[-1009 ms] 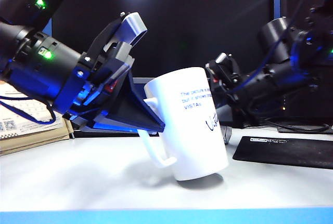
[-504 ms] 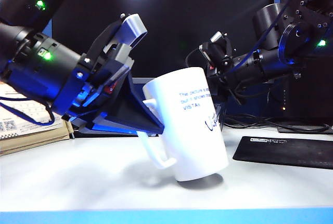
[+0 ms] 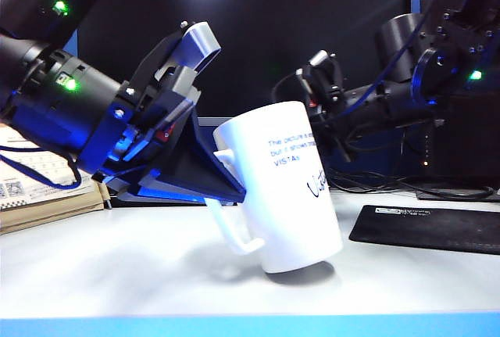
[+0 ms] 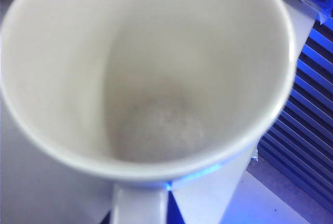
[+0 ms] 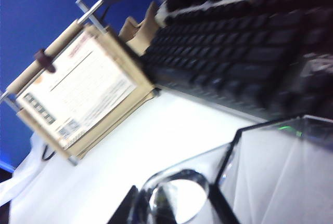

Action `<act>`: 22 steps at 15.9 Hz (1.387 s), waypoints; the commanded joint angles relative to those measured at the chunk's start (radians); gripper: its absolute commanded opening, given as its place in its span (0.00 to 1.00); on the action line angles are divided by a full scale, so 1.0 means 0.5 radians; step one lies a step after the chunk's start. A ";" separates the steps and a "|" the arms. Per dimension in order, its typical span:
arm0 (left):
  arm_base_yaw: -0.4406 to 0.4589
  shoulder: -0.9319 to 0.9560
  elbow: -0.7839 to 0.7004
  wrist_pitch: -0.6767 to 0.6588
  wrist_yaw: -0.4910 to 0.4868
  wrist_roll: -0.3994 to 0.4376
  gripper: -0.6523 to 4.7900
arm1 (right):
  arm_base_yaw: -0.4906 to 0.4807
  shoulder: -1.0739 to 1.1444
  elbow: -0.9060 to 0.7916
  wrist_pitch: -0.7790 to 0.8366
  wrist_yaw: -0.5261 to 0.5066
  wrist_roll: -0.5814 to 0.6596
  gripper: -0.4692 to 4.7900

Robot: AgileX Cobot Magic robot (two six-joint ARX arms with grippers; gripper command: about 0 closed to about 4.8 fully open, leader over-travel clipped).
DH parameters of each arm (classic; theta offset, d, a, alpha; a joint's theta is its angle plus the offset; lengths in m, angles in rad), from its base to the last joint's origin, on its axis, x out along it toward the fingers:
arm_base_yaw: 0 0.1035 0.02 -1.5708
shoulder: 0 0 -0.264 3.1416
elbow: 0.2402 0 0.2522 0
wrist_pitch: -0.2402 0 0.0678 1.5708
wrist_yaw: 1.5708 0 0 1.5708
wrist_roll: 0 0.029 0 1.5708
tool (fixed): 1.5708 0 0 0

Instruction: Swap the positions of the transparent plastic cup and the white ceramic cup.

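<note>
At the left of the exterior view the left hand (image 3: 223, 169) pinches the handle of the white mug (image 3: 285, 188), one dark finger on each side of it. The mug is tilted, its mouth leaning toward that arm, its base edge down on the white worktop (image 3: 141, 274) and its loop handle pointing down and left. Blue printed text and a script mark show on its side. The left wrist view looks straight into the mug (image 4: 151, 73), which is bare inside.

Behind the mug and to the right, the right hand (image 3: 324, 91) is raised above the worktop. The right wrist view shows its fingers closed on the clear cup (image 5: 177, 198), seen at the near edge with its thick round base catching light. Beyond it lie a cardboard box (image 5: 83, 99) with a printed label and a black keyboard (image 5: 234, 42). A black mat (image 3: 426, 227) rests on the worktop at the far right.
</note>
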 commanded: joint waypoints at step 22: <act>0.002 0.005 -0.002 -0.060 -0.015 0.037 0.11 | 0.180 0.069 0.626 -0.825 -0.365 0.060 0.09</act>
